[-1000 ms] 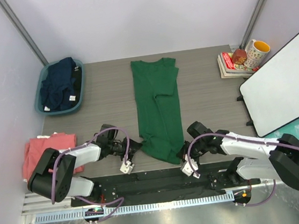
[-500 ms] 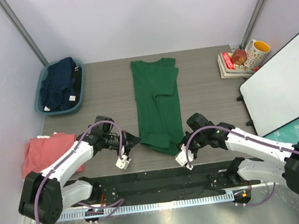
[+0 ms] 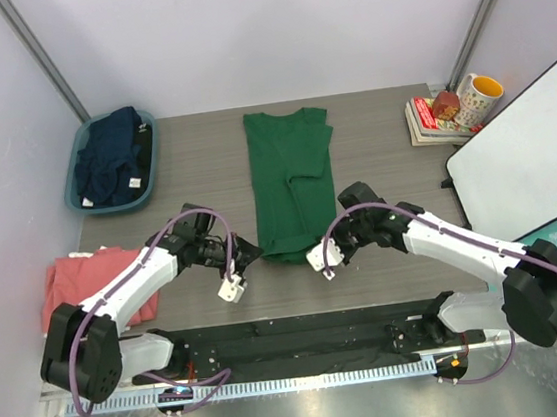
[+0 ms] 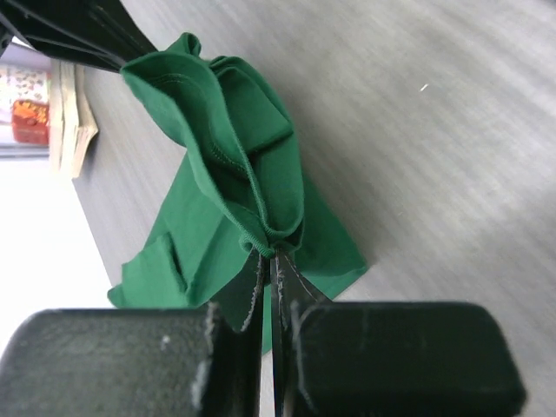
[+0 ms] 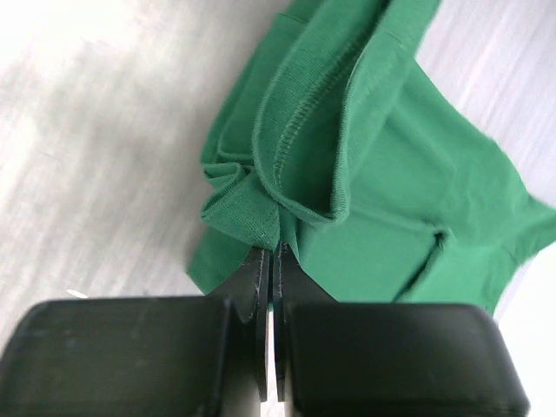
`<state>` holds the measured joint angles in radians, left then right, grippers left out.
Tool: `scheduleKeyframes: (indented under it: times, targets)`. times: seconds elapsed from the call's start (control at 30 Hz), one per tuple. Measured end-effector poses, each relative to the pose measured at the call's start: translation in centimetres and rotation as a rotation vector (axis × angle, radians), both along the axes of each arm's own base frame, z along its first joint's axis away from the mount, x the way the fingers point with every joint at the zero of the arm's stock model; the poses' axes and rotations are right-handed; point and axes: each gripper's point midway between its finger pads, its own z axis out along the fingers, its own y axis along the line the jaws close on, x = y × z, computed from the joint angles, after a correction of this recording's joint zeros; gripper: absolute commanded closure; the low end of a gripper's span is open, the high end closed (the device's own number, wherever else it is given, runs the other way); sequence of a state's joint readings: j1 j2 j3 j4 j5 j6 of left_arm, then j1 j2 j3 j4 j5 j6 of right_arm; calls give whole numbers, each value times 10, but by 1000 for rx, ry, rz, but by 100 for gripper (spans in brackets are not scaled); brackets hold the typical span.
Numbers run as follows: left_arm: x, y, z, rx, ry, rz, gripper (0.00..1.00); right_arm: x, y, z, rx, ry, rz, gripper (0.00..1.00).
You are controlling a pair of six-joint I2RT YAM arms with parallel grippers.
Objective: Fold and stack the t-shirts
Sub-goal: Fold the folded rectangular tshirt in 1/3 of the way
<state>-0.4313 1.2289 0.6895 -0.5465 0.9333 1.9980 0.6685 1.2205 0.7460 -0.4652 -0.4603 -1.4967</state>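
I have both tools clamped on the dark green t-shirt [image 3: 291,182]. The left gripper [image 3: 254,255] pinches the hem's left corner and the right gripper [image 3: 335,244] the right corner, each with its jaws nearly together and cloth bunched between them. The shirt lies lengthwise down the middle of the worktop [image 3: 397,185], collar toward the far edge, its sides already turned in to make a narrow strip. The hem end is lifted off the surface near the near edge. I judge this to be the lengthwise fold, hem to collar, only just begun.

The salmon-pink t-shirt [image 3: 71,287] sits at the near-left edge. It looks roughly folded, though from above I can't be sure. The navy t-shirt [image 3: 107,158] lies crumpled in the teal tub [image 3: 151,161] at the far-left corner, not yet folded. Nothing is stacked yet, so most of the job remains.
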Motion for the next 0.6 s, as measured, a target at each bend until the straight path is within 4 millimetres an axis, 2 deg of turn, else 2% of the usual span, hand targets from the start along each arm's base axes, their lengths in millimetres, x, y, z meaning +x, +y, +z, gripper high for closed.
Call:
scheduleKeyframes:
  times: [0.1,0.27,0.5,0.6]
  targets:
    - [10,-2,1,1,-30,9,100,15,-3,4,2,-6,-37,99]
    - [40,-5,-3,3,-85,48,100,35,-6,5,2,-11,-77,99]
    - [99,-11,-14,11,-129,151,100,64,-9,-3,-2,-15,-121,99]
    - [122,-13,-14,3,-156,186,100,84,-9,-5,4,-24,-149,99]
